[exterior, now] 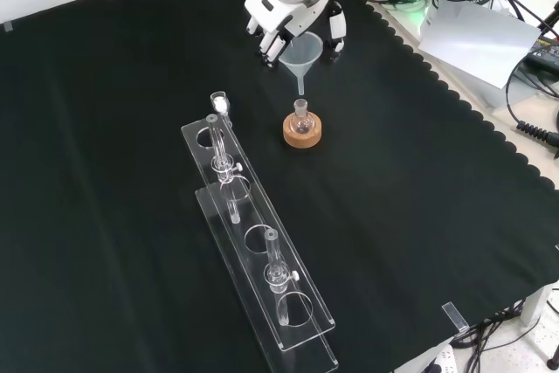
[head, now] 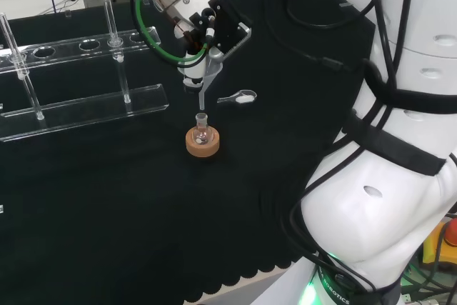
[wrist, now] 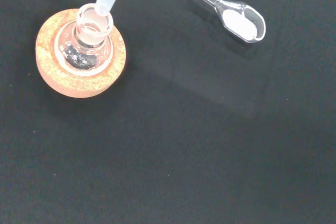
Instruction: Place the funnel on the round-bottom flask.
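Holding the funnel (exterior: 300,51) by its wide cone, my hand (exterior: 284,19) has its fingers curled round it above the flask (head: 201,132). Funnel's long axis runs close to vertical: mouth up, narrow stem down, tip pointing at the flask's neck. In the front view the stem tip sits just above the neck opening; in the wrist view it overlaps the rim of the neck, and I cannot tell whether it touches.

Flask stands upright in a cork ring (exterior: 303,133) near the middle of the black cloth (exterior: 419,216). Dark specks show inside the flask's bulb in the wrist view; I cannot tell what they are.

Small clear scoop (wrist: 231,18) lies on the cloth near the flask, apart from it, with white powder in its bowl.

Clear rack (exterior: 262,259) with round holes stands on the cloth, holding upright glass tubes.
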